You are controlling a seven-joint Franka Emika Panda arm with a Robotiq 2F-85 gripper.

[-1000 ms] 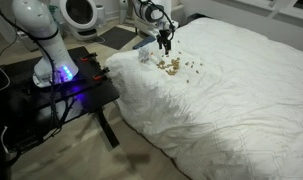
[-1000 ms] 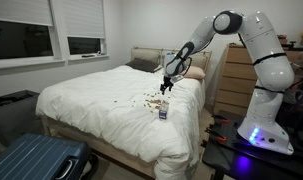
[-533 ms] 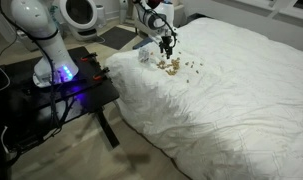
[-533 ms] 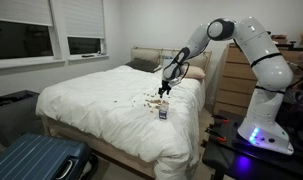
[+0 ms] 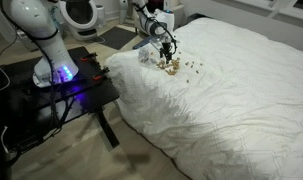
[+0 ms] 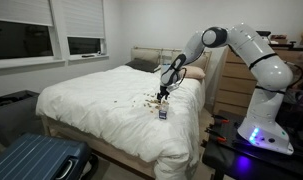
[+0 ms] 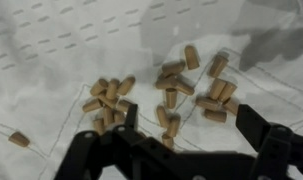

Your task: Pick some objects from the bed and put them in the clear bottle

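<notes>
The claw [image 7: 186, 120] is hanging wide open, holding nothing, jaws lining up either side of the pellets [image 7: 169, 95], prob to pinch a few. Approx two dozen are showing in wrist view, in 3 loose clumps plus strays. They're lying on the bed [image 5: 231, 95] just beside 1 clear bottle [image 6: 163, 113], which is standing upright, ready for filling

Tan-brown pellets [image 7: 109, 95] on white duvet [image 7: 51, 40] w/ faint dashed stitch pattern (hand [image 7: 186, 120]: black).
</notes>
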